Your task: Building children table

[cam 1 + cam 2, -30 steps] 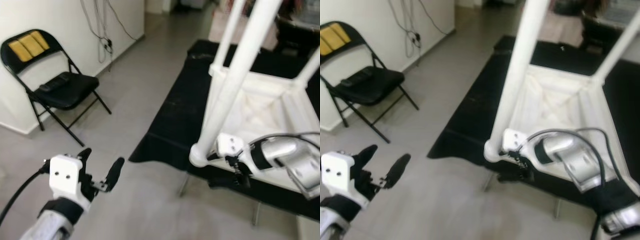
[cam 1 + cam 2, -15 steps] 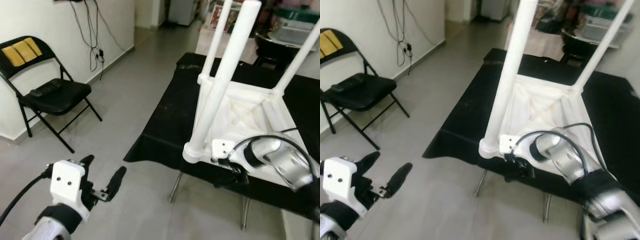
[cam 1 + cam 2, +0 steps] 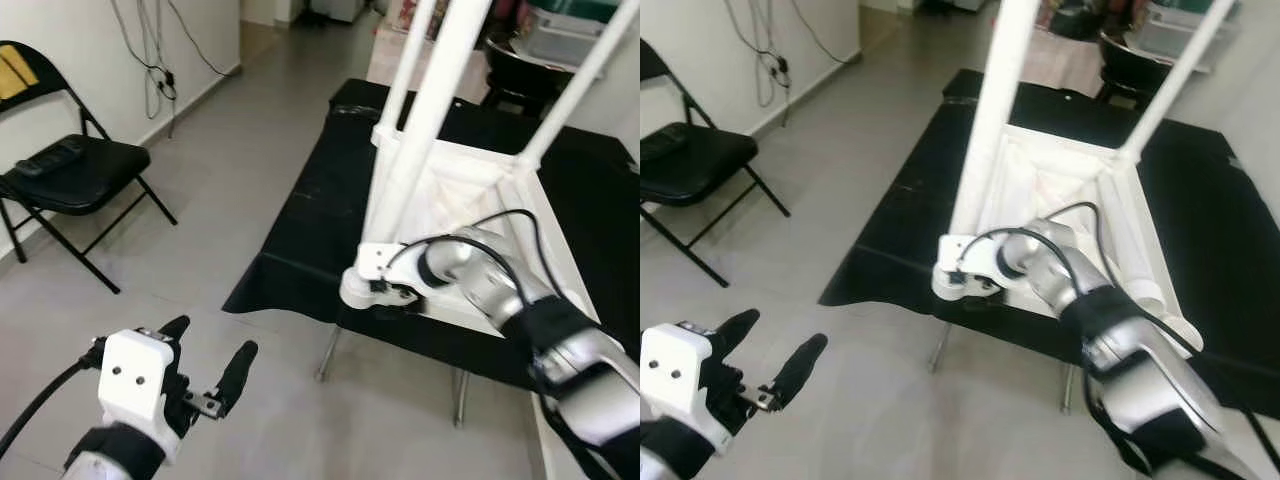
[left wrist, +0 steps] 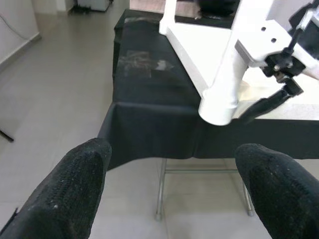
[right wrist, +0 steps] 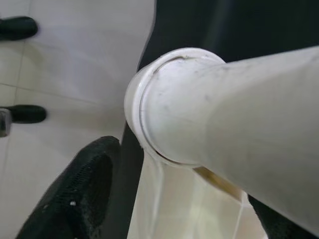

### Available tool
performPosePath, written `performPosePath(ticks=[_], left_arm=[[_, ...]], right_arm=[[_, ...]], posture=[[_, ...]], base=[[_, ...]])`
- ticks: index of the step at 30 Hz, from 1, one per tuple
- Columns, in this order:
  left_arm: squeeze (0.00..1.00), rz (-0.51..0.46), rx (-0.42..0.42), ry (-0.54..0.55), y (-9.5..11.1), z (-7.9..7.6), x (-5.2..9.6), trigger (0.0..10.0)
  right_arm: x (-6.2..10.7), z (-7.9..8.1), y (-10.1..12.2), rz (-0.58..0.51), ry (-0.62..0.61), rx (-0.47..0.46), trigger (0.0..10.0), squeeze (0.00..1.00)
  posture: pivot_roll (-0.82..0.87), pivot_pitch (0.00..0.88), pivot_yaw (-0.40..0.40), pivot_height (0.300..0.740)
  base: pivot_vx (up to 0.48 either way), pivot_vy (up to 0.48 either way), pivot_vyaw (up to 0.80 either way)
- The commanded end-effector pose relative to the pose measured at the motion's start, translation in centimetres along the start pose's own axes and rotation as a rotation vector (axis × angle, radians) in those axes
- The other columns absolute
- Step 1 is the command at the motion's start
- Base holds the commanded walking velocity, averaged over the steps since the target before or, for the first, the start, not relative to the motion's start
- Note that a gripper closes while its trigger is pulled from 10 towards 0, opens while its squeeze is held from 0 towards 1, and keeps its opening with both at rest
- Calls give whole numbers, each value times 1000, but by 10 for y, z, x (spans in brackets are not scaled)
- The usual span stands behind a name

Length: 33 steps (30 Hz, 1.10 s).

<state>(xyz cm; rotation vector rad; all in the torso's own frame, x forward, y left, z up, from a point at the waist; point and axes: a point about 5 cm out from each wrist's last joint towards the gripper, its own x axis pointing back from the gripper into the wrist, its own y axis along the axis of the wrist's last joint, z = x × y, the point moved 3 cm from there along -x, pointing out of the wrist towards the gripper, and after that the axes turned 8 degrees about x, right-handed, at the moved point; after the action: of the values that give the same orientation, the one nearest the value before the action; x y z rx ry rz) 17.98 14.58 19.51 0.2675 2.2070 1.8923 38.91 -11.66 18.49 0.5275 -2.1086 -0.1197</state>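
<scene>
A white children's table (image 3: 470, 200) lies upside down on a black-covered table (image 3: 310, 210), its legs pointing up. My right gripper (image 3: 385, 298) is at the near left corner, at the base of the nearest leg (image 3: 420, 130). In the right wrist view its fingers (image 5: 79, 194) stand open below the leg's round collar (image 5: 169, 109), with a gap showing beside it. My left gripper (image 3: 210, 385) hangs open and empty over the floor, left of the table. The left wrist view looks at that same leg (image 4: 229, 74).
A black folding chair (image 3: 70, 175) stands by the left wall, with cables (image 3: 150, 50) hanging behind it. Grey tile floor (image 3: 220, 150) lies between the chair and the black table. Metal legs (image 3: 328, 355) show under the cloth's near edge.
The camera has shifted, moving the chair leftward in the picture. My right gripper has moved left from beside the leg's base to in front of it. The left gripper stays open.
</scene>
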Motion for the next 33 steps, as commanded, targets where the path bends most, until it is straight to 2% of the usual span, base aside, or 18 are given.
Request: performPosePath(ticks=[1,2,3,5,7,8,11,13,18,20,23,25,33], left_arm=[[0,8,18,0,1,-5,4,10000],[0,8,18,0,1,-5,4,10000],[0,9,21,2,1,-5,4,10000],[0,9,21,2,1,-5,4,10000],[0,11,26,3,1,-6,5,10000],[0,11,26,3,1,-6,5,10000],[0,14,27,3,1,-5,5,10000],[0,15,27,3,1,-5,5,10000],[0,15,24,3,1,-5,4,10000],[0,16,23,4,1,-4,4,10000],[0,17,22,2,2,-4,4,10000],[0,17,21,2,2,-4,4,10000],[0,19,20,3,2,-4,4,10000]], right_arm=[[6,-12,6,-48,-21,16,10000,0],[6,-12,6,-48,-21,16,10000,0],[17,-21,3,-65,-32,17,10000,0],[17,-21,3,-65,-32,17,10000,0],[36,-27,-9,-82,-9,7,10000,0],[36,-27,-9,-82,-9,7,10000,0],[51,-23,-26,-49,57,23,10000,0],[53,-23,-29,-44,63,21,10000,0],[61,-12,-37,-74,151,3,10000,0],[68,-3,-41,-101,230,-1,10000,0],[72,5,-51,-67,291,15,10000,0],[72,10,-58,-39,318,19,10000,0],[71,23,-60,-73,396,0,10000,0]], posture=[[-17,231,-157,740],[-17,231,-157,740],[-23,235,-160,740],[-23,235,-160,740],[-28,239,-160,740],[-28,239,-160,740],[-35,235,-157,740],[-35,235,-157,740],[-37,233,-156,740],[-41,232,-155,740],[-46,233,-153,740],[-44,232,-153,740],[-37,233,-154,740]], base=[[0,0,0],[0,0,0],[0,0,0],[0,0,0],[0,0,0],[0,0,0],[0,0,0],[0,0,0],[0,0,0],[0,0,0],[0,0,0],[0,0,0],[0,0,0]])
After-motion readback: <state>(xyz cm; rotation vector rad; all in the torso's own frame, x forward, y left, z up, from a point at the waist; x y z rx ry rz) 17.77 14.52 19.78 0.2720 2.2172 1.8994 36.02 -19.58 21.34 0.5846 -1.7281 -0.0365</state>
